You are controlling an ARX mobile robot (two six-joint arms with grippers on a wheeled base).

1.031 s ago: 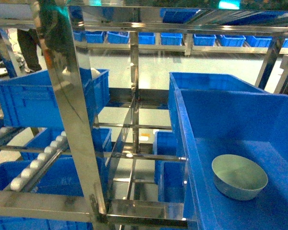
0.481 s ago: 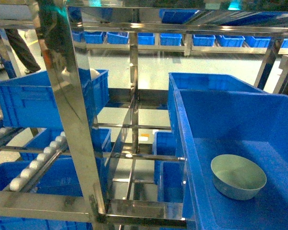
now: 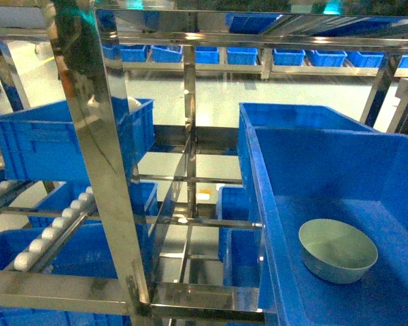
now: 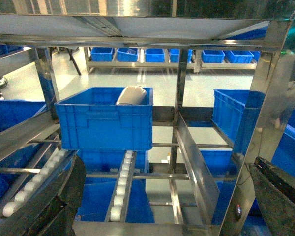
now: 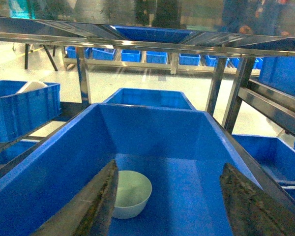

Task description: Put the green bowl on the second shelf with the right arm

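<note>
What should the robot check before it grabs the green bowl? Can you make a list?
1. Green bowl upright in the blue bin: ok.
2. Bowl empty: ok.
3. Right tool open, fingers spread: ok.
4. Right tool lined up over the bowl: not ok, the bowl sits near the left finger.
5. Left tool away from the bowl: ok.
6. Free spot on the second shelf: cannot tell.

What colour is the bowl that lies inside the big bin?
The green bowl is plain pale mint green, clearest in the head view, inside the blue bin.
</note>
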